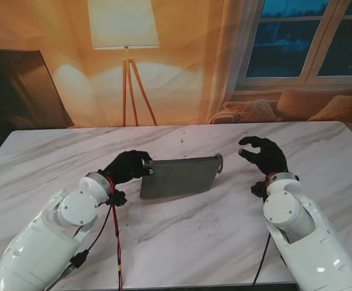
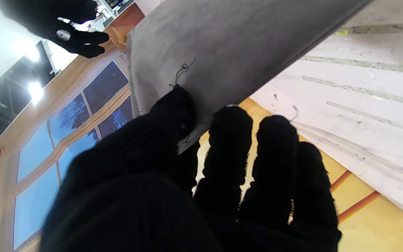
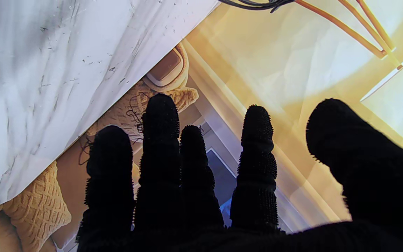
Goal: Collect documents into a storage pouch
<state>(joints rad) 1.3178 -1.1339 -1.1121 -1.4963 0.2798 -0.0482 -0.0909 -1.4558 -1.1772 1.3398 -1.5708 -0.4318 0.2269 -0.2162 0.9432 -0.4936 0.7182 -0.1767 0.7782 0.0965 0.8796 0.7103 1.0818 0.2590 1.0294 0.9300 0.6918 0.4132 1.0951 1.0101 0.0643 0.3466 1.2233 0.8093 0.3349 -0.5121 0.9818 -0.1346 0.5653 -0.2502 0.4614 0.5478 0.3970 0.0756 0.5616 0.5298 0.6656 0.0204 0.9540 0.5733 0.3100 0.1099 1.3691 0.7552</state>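
While left hand (image 1: 127, 168) pinches pouch (image 1: 180, 176) over marble table (image 1: 182, 230), right hand (image 1: 262, 155) spread; lamp (image 1: 125, 36) behind.

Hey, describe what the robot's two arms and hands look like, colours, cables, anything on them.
Both arms are glossy white, rounded shells with round joint caps. Each ends in a black knitted-glove robot hand: left robot hand, right robot hand. A red ring sits at each wrist. A red cable and a black cable hang along the left arm; a black cable runs by the right.
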